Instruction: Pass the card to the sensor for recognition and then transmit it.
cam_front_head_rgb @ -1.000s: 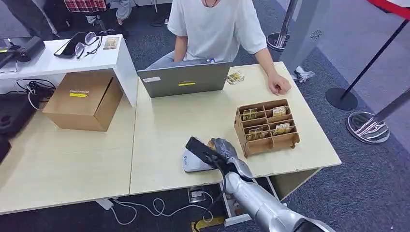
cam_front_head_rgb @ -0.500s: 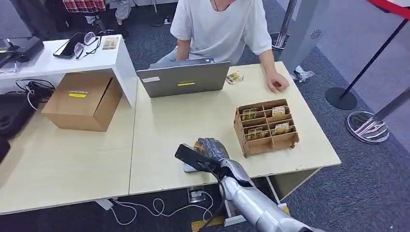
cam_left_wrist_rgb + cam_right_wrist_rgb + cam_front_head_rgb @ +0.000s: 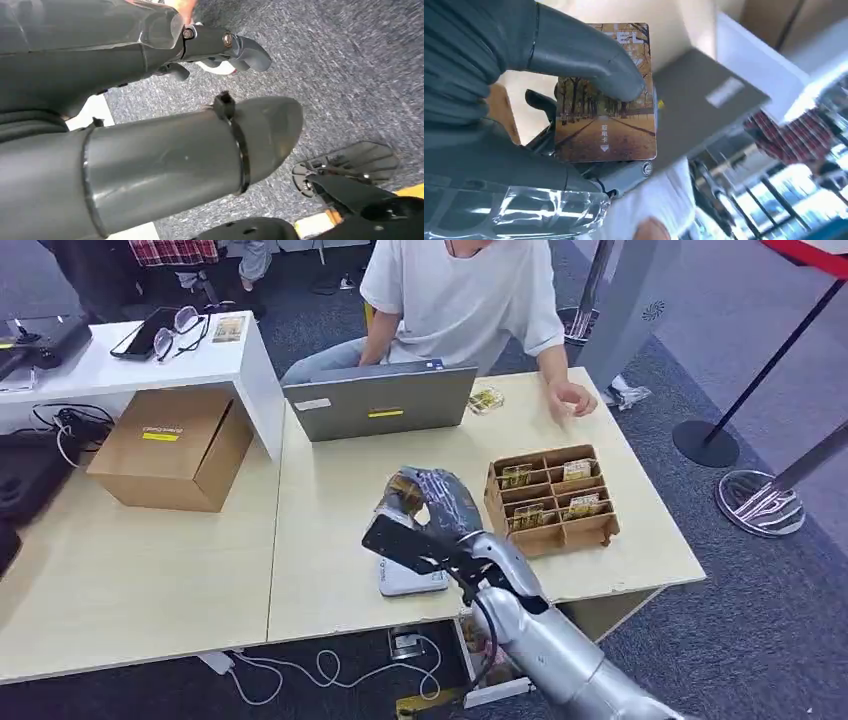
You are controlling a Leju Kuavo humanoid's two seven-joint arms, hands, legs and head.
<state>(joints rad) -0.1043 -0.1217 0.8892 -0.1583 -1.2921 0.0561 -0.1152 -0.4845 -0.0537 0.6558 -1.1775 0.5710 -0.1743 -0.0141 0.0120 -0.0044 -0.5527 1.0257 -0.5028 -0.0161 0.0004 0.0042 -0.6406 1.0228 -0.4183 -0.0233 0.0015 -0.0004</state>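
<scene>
The card point(image 3: 606, 100), printed with an autumn tree-lined path, is pinched under the thumb of the right robot hand point(image 3: 435, 505), its near edge hidden by the fingers. In the head view just a sliver of it peeks out on the left of the hand, above the white sensor point(image 3: 405, 575) at the worktop's point(image 3: 330, 490) near edge, itself partly covered by the wrist. Right of the hand sits the cardboard card rack point(image 3: 553, 502). Beyond, a laptop point(image 3: 380, 402) and a seated person point(image 3: 460, 295), cut off at the top. The left robot hand point(image 3: 220, 45) hangs over carpet, fingers open, nothing visible in them.
</scene>
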